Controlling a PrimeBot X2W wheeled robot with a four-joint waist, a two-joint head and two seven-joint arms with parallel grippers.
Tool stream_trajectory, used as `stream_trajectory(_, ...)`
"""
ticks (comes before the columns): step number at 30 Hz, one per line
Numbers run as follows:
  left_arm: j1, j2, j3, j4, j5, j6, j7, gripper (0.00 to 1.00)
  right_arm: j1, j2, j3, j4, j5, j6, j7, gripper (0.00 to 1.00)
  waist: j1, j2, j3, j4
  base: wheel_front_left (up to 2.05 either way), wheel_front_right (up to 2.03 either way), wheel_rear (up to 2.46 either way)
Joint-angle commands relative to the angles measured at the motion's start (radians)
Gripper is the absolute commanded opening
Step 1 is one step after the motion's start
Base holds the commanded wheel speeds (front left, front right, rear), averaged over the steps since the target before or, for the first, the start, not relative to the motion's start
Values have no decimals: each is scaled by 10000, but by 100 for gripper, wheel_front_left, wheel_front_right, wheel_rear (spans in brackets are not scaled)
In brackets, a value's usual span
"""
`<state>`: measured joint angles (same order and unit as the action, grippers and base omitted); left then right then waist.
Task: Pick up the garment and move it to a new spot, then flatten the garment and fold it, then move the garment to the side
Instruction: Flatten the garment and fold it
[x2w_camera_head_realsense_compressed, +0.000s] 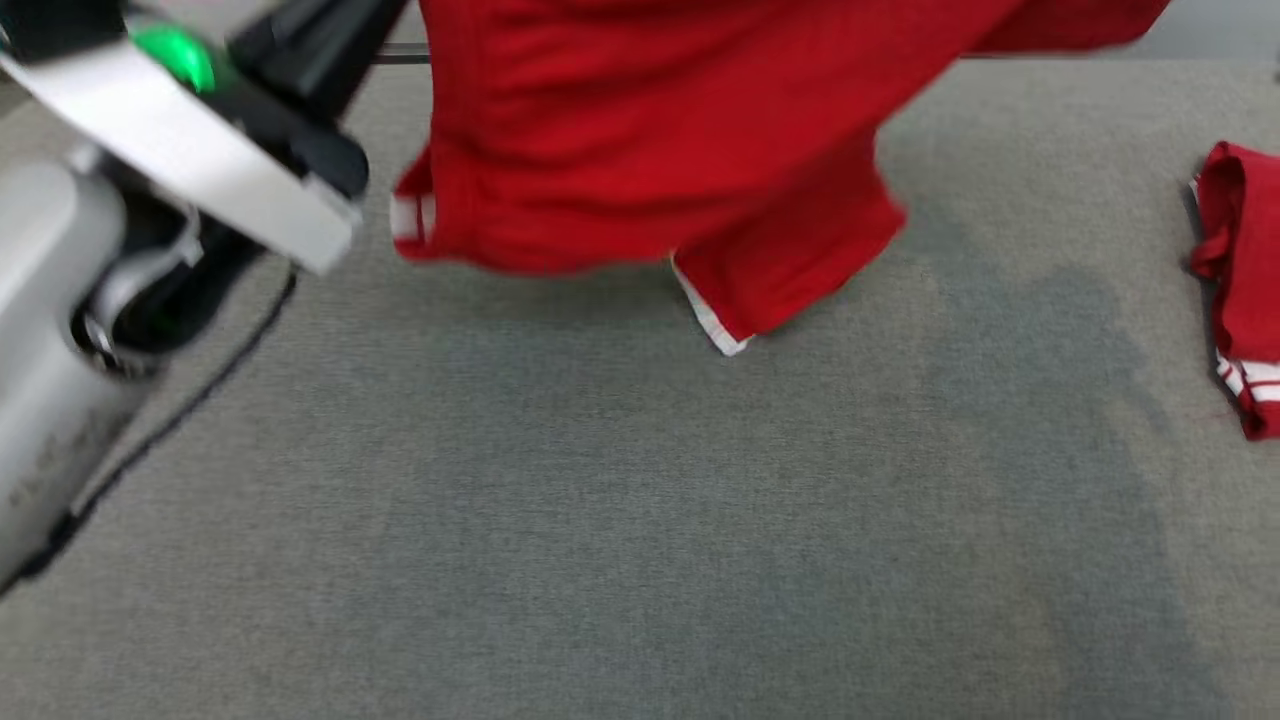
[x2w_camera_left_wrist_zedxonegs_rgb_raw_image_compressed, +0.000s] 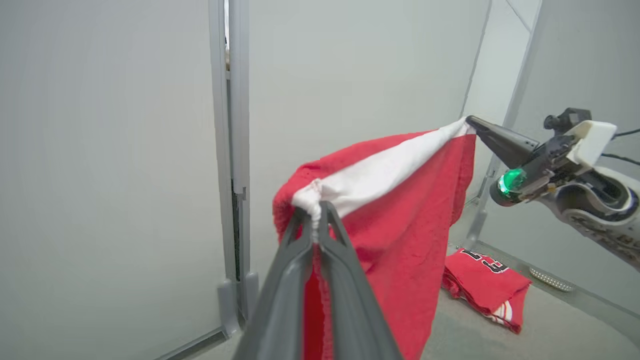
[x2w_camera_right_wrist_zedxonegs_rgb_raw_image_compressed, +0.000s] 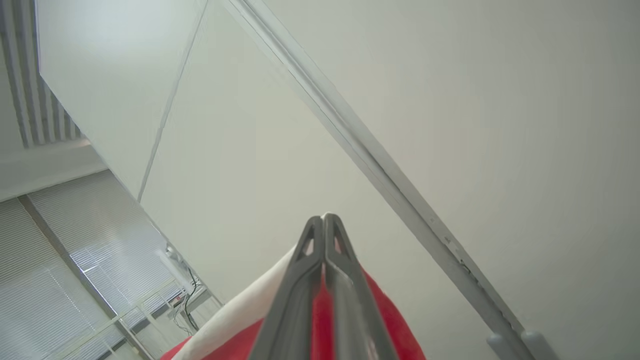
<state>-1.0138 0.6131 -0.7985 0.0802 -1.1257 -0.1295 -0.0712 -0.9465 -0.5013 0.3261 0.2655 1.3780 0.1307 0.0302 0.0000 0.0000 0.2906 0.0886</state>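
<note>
The garment (x2w_camera_head_realsense_compressed: 680, 150), red shorts with white trim, hangs in the air above the grey table (x2w_camera_head_realsense_compressed: 640, 520); only one leg hem touches the surface. In the left wrist view my left gripper (x2w_camera_left_wrist_zedxonegs_rgb_raw_image_compressed: 315, 207) is shut on the waist end of the garment's (x2w_camera_left_wrist_zedxonegs_rgb_raw_image_compressed: 400, 225) white side stripe. My right gripper (x2w_camera_left_wrist_zedxonegs_rgb_raw_image_compressed: 472, 122) pinches the other end, so the stripe stretches between them. In the right wrist view my right gripper (x2w_camera_right_wrist_zedxonegs_rgb_raw_image_compressed: 324, 217) is shut, with the garment's red cloth (x2w_camera_right_wrist_zedxonegs_rgb_raw_image_compressed: 395, 335) and white stripe around its fingers. My left wrist and forearm (x2w_camera_head_realsense_compressed: 200, 170) fill the upper left of the head view.
A second red garment (x2w_camera_head_realsense_compressed: 1240, 290), folded, lies at the table's right edge, also seen as a folded red jersey (x2w_camera_left_wrist_zedxonegs_rgb_raw_image_compressed: 485, 287). Pale partition walls (x2w_camera_left_wrist_zedxonegs_rgb_raw_image_compressed: 125, 150) stand behind the table. A black cable (x2w_camera_head_realsense_compressed: 200, 390) runs along my left arm.
</note>
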Motion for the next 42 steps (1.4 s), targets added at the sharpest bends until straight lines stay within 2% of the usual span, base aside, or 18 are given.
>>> stream_trajectory(1,-594,-101,22,256,85,-1,-34,0,-327,90,-7,21,-227,-2,-404,0,0,0,694,-697,0,0,0)
stream_trajectory(5,-3026,-608,-190,1369,786,-3,-792,0,-1695,456,273,-109,-743,-2,-2116,0,0,0,1421,-1348,0,0,0)
stream_trajectory(7,-3860,-665,-458,1723,1287,0,-1384,0,-2067,347,408,-261,-885,-2,-2573,0,0,0,1679,-1540,0,0,0)
stream_trajectory(11,-3939,-618,-964,1816,1790,-2,-1893,0,-1717,-48,605,-901,-612,-2,-2886,0,0,0,1820,-1632,0,0,0)
stream_trajectory(16,-1890,-150,-1374,904,2274,0,-1939,0,261,-1154,967,-2152,-198,0,-2948,0,0,0,1592,-1385,0,0,0)
stream_trajectory(21,1345,-3,-1624,-175,2624,0,-1942,0,4022,-2454,863,-3066,211,-2,-2960,0,0,0,1046,-991,0,0,0)
stream_trajectory(24,3151,109,-1841,-789,2931,0,-1944,0,6613,-2696,379,-3500,408,0,-2962,0,0,0,673,-838,0,0,0)
stream_trajectory(30,5970,401,-2136,-1355,3518,-1,-1943,0,10823,-2565,-206,-4333,498,-2,-2965,0,0,0,150,-720,0,0,0)
stream_trajectory(33,6893,645,-2114,-1509,3785,-1,-1944,0,12069,-2934,-209,-4816,605,-2,-2965,0,0,0,-87,-655,0,0,0)
stream_trajectory(37,7517,798,-2116,-1684,3968,43,-1944,0,13013,-3348,-976,-5379,666,-2,-2966,0,0,0,-307,-452,0,0,0)
stream_trajectory(39,7535,723,-2056,-1777,3943,39,-1946,0,13098,-3382,-1173,-5508,676,-2,-2966,0,0,0,-352,-413,0,0,0)
stream_trajectory(42,7435,160,-1849,-2095,3383,10,-1932,0,12917,-3510,-1555,-5596,549,-2,-2959,0,0,0,-468,-241,0,0,0)
